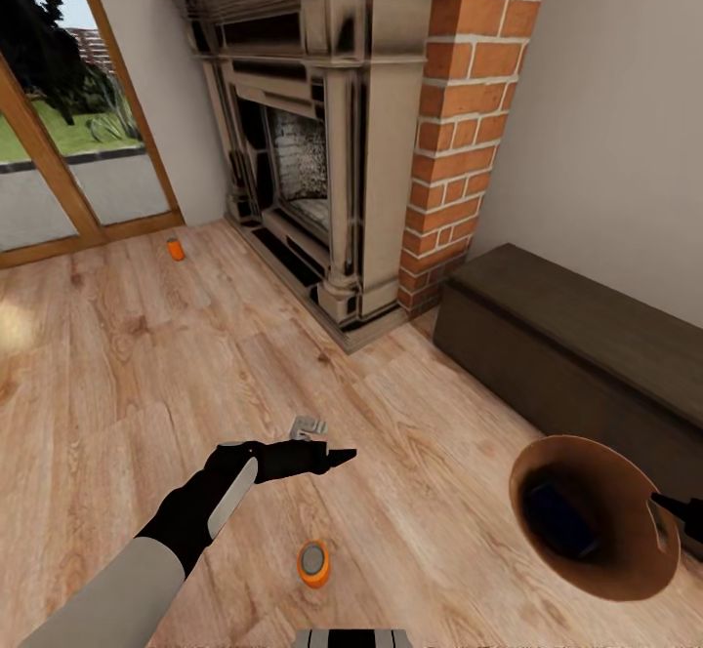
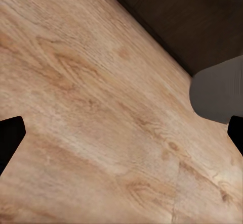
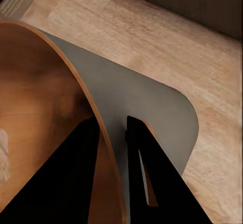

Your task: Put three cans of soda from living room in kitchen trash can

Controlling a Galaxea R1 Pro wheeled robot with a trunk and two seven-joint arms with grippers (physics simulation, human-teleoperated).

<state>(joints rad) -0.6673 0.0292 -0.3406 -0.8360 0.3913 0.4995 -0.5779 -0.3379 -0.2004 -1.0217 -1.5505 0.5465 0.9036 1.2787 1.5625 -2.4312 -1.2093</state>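
Wood-grained floorboards (image 1: 117,355) run pale under the brick-and-stone fireplace (image 1: 322,131). One small orange cylindrical can (image 1: 313,564) stands at six o'clock, its silver top up; another orange can (image 1: 175,249) stands far off at ten, by the glass door. The left gripper (image 1: 332,456) hovers spread wide. The right gripper (image 3: 114,148) pinches the rim of the tapered grey bin (image 1: 596,521), a blue shape inside.

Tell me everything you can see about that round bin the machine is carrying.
The bin is small, round and tapered, grey outside, wood-brown inside and along the rim. It is tipped, its mouth facing the head camera, with something dark blue lying inside. The right tool is shut on its rim, one finger inside, one outside, holding it above the wood floor.
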